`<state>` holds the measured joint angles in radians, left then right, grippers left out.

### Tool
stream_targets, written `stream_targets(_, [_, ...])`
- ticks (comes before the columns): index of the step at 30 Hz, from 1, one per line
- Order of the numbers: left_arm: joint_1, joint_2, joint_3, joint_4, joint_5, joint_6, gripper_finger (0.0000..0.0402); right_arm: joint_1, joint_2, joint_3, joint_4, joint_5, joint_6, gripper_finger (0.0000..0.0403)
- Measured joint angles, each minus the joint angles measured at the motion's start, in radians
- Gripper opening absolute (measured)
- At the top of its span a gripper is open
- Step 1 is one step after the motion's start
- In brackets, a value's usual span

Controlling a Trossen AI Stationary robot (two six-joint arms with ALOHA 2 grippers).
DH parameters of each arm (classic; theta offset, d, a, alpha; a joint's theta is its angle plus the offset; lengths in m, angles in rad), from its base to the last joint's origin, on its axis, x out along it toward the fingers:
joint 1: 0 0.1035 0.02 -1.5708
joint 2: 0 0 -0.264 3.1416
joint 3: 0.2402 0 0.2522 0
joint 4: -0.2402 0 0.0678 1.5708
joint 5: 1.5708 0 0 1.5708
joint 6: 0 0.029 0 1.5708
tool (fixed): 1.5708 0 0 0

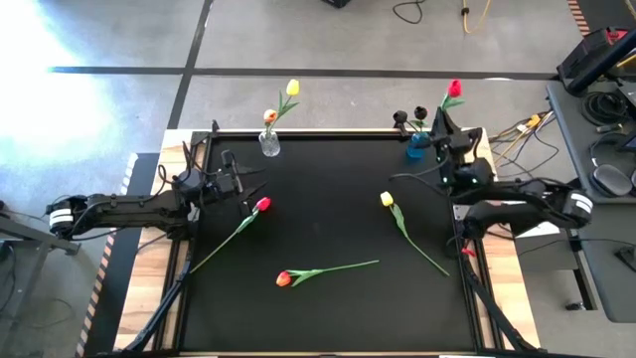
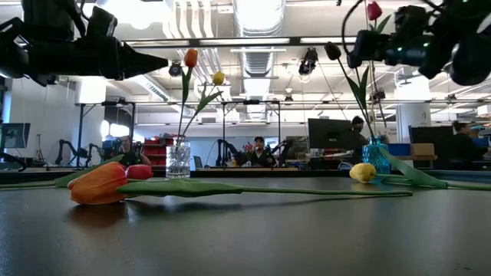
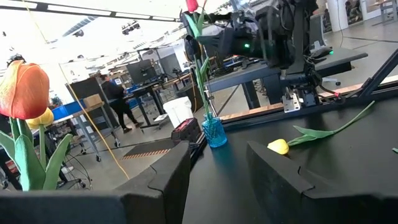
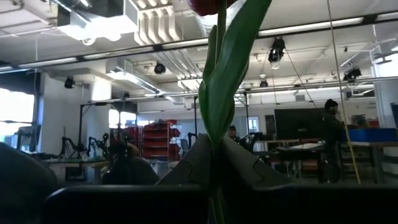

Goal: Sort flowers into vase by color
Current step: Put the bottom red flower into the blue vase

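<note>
The left gripper (image 1: pixel 250 182) hovered over the black table (image 1: pixel 328 308) near its left side, its fingers (image 3: pixel 168 177) spread apart and holding nothing, just beside the head of a red tulip (image 1: pixel 261 205) whose stem ran diagonally toward the table's left edge. Behind it, at the table's far edge, a clear glass vase (image 1: pixel 269 145) stood upright with an orange tulip (image 1: pixel 269 116) and a yellow tulip (image 1: pixel 292 89) in it. Nearer the front, an orange-red tulip (image 1: pixel 284 278) lay flat with its long green stem pointing right. Further right, a second yellow tulip (image 1: pixel 387 199) lay on the table, its stem angled toward the right edge. At the far right corner a blue glass vase (image 1: pixel 416 149) stood upright and held two dark purple-black tulips (image 1: pixel 419 111). The right gripper (image 1: pixel 444 121) was just beside that blue vase, above the table, its fingers (image 4: pixel 249 168) clamped together on the green stem of a red tulip (image 1: pixel 454 89), which stood upright with its head above the gripper. In the low view people (image 2: pixel 258 149) sat at desks in the room beyond the table. No brand, label or writing could be read in any view.
</note>
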<state>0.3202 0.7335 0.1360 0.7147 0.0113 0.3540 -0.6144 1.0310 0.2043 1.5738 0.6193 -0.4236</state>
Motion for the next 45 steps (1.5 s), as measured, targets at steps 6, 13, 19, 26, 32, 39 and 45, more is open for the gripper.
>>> stream_targets(6, [0.000,0.000,0.000,-0.002,0.000,-0.003,0.0143,-0.027,0.104,0.084,-0.003,-0.002,-0.013,0.0012])
stream_targets(13, [0.000,0.000,0.000,-0.007,0.000,-0.004,0.0143,-0.058,0.159,0.126,-0.004,0.009,-0.003,0.0012])
stream_targets(19, [0.000,0.000,0.000,-0.007,0.000,-0.004,0.0143,-0.090,0.162,0.116,-0.003,0.011,0.089,0.0012])
stream_targets(26, [0.000,0.000,0.000,-0.007,0.000,-0.004,0.0143,-0.090,0.164,0.111,-0.003,0.037,0.120,0.0012])
stream_targets(32, [0.000,0.000,0.000,-0.007,0.000,-0.004,0.0143,-0.089,0.163,0.089,-0.003,0.038,0.147,0.0012])
stream_targets(39, [0.000,0.000,0.000,-0.007,-0.001,-0.004,0.0143,-0.090,0.162,0.061,-0.003,0.063,0.179,0.0012])
stream_targets(45, [0.000,0.000,0.000,-0.007,0.000,-0.004,0.0143,-0.088,0.162,0.046,-0.003,0.064,0.191,0.0013])
